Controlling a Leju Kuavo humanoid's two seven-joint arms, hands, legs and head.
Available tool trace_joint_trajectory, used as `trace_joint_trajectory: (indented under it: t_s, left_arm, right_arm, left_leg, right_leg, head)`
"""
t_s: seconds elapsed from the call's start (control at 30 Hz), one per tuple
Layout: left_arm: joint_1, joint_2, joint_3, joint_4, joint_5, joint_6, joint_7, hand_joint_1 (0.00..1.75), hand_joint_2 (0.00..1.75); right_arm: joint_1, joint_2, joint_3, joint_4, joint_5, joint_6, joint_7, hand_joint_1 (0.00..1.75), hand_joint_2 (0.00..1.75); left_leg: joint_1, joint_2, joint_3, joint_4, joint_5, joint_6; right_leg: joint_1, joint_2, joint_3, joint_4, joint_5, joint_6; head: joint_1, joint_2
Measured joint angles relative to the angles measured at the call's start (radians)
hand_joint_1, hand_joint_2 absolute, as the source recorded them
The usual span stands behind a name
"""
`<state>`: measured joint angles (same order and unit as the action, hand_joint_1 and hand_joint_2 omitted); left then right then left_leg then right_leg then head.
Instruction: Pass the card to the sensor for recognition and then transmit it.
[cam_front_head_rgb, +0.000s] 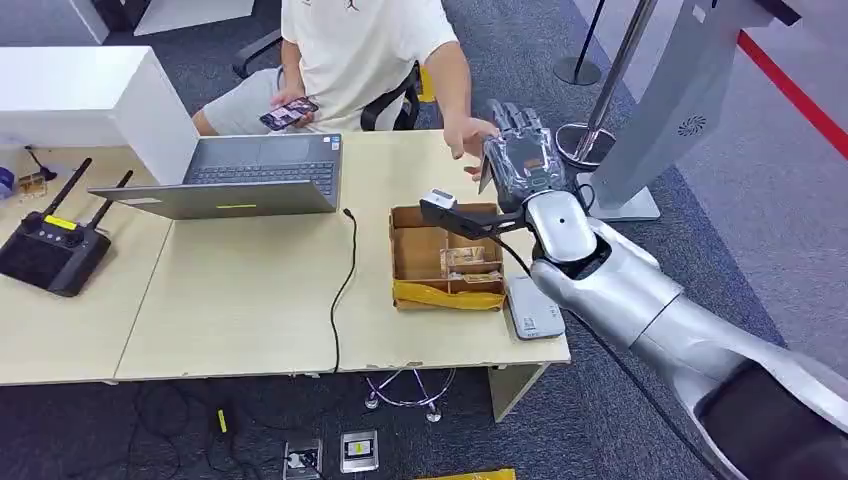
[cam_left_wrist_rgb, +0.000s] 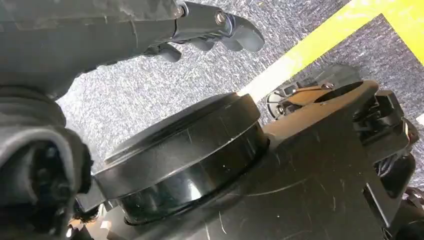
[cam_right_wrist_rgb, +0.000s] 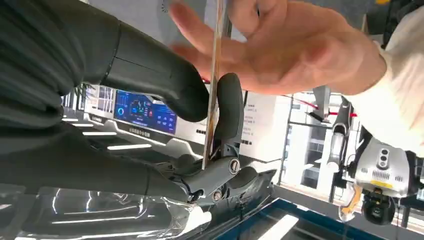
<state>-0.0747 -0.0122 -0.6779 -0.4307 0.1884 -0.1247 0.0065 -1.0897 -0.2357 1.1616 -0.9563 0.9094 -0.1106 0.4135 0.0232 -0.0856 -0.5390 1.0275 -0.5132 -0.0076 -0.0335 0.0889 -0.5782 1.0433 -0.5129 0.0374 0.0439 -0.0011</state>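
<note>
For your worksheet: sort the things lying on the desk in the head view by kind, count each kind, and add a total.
Laptop: 1
Black antenna controller: 1
Cardboard box: 1
Grey card sensor: 1
Black cable: 1
White box: 1
Small items at the left end: at least 2
Total: at least 8

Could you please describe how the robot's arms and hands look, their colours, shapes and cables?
The right arm has smooth, rounded silver shells with a dark joint near the shoulder. A thin black cable runs along it. The right hand is dark grey with a clear cover on its back; close up it shows a ribbed grey cover, a thick grey thumb and darker fingers. The left hand is also dark grey with visible screws.
</note>
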Motion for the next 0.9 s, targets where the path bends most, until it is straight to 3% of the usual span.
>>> trace_joint_trajectory:
  t_s: [0.4, 0.43, 0.47, 0.73, 0.9]
  left_arm:
    - [0.0, 0.006, -0.019, -0.018, -0.014, 0.0, 0.038, 0.0, 0.0]
    - [0.0, 0.006, -0.02, -0.019, -0.014, 0.0, 0.038, 0.0, 0.0]
    - [0.0, 0.006, -0.023, -0.02, -0.014, 0.0, 0.038, 0.0, 0.0]
    - [0.001, 0.008, -0.024, -0.024, -0.019, 0.0, 0.038, 0.0, 0.0]
    - [0.003, 0.008, -0.023, -0.024, -0.037, 0.0, 0.029, 0.0, 0.0]
  right_arm:
    - [-0.04, 0.067, 0.033, 0.141, 0.026, -0.041, 0.016, 1.75, 1.75]
    - [-0.042, 0.068, 0.033, 0.148, 0.027, -0.043, 0.016, 0.73, 1.75]
    - [-0.044, 0.071, 0.033, 0.155, 0.029, -0.046, 0.016, 0.0, 1.75]
    - [-0.046, 0.073, 0.032, 0.189, 0.026, -0.089, 0.029, 0.0, 1.75]
    - [-0.042, 0.073, 0.027, 0.196, -0.007, -0.161, 0.03, 0.0, 1.75]
  left_leg:
    - [0.0, 0.0, 0.0, 0.0, 0.0, 0.0]
    - [0.0, 0.0, 0.0, 0.0, 0.0, 0.0]
    - [0.0, 0.0, 0.0, 0.0, 0.0, 0.0]
    - [0.0, 0.0, 0.001, 0.0, 0.0, 0.0]
    - [0.0, 0.0, 0.001, 0.0, 0.0, 0.0]
  right_leg:
    - [0.0, 0.0, 0.0, 0.0, 0.0, 0.0]
    - [0.0, 0.0, 0.0, 0.0, 0.0, 0.0]
    - [0.0, 0.0, 0.0, 0.0, 0.0, 0.0]
    - [0.0, 0.0, 0.0, 0.0, 0.0, 0.0]
    - [0.0, 0.0, 0.0, 0.0, 0.0, 0.0]
  head:
    - [0.0, 0.0]
    - [0.0, 0.0]
    - [0.0, 0.0]
    - [0.0, 0.0]
    - [0.0, 0.0]
